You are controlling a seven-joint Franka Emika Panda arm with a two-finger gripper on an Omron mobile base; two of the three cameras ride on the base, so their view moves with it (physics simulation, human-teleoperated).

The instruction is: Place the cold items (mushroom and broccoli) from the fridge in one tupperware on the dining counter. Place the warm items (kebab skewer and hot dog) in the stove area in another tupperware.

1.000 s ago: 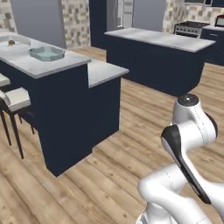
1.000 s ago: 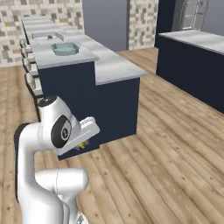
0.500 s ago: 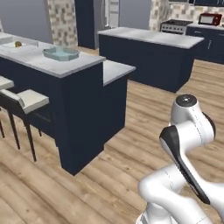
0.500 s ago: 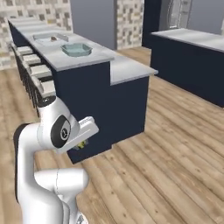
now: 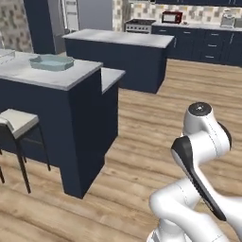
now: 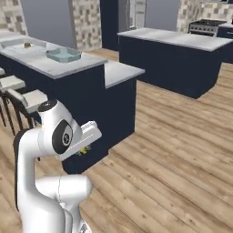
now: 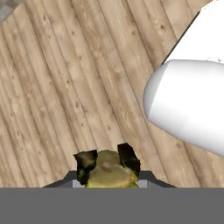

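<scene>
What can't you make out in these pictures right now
- Item in the hand, hand view: a greenish-brown lump, fingertips and bottom edge cover most of it; identity unclear.
- Small object on the far dining counter, right base view: too small.
- Tupperware contents, left base view: low angle hides inside.

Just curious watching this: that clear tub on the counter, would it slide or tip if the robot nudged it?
The tupperware looks low, wide and flat-bottomed, so it would probably slide, not tip. It appears empty, thin and see-through, so likely light. The dining counter looks smooth, so little would stop it.
</scene>
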